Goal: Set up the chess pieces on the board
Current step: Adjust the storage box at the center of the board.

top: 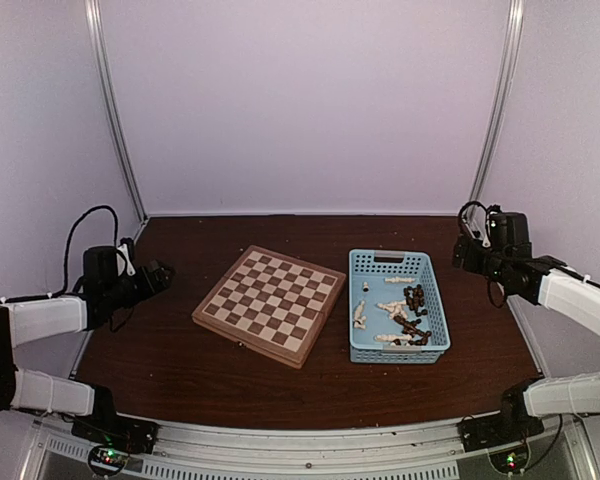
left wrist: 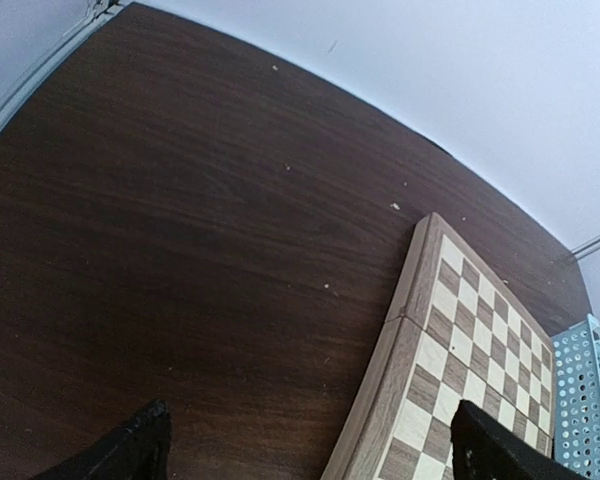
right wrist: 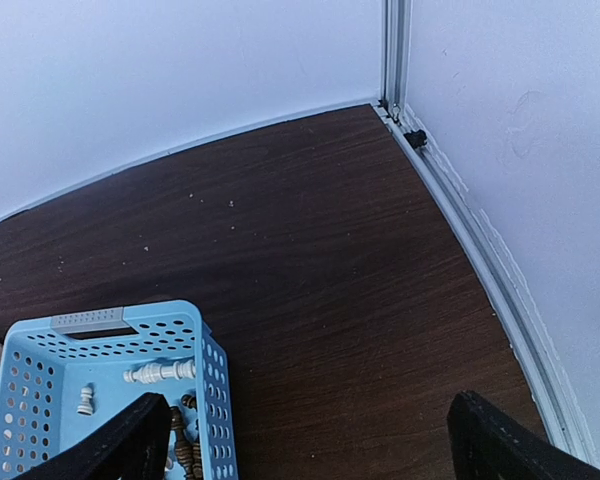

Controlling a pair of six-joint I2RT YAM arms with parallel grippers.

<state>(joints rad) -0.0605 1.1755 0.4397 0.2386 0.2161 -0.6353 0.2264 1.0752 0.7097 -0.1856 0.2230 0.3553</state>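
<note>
The wooden checkered board (top: 269, 304) lies on the dark table, turned slightly, with no pieces on its squares; its left rim shows in the left wrist view (left wrist: 450, 350). The chess pieces (top: 398, 312), cream-white and dark brown, lie jumbled inside a light-blue basket (top: 396, 264) to the right of the board; a few of these pieces (right wrist: 158, 373) show in the right wrist view. My left gripper (top: 160, 272) hovers left of the board, open and empty. My right gripper (top: 463, 250) hangs right of and behind the basket, open and empty.
The light-blue perforated basket (right wrist: 212, 400) sits beside the board's right edge. White walls with metal corner rails (top: 493, 105) enclose the dark wooden table (top: 180, 380) on three sides. The arm bases stand at the near edge.
</note>
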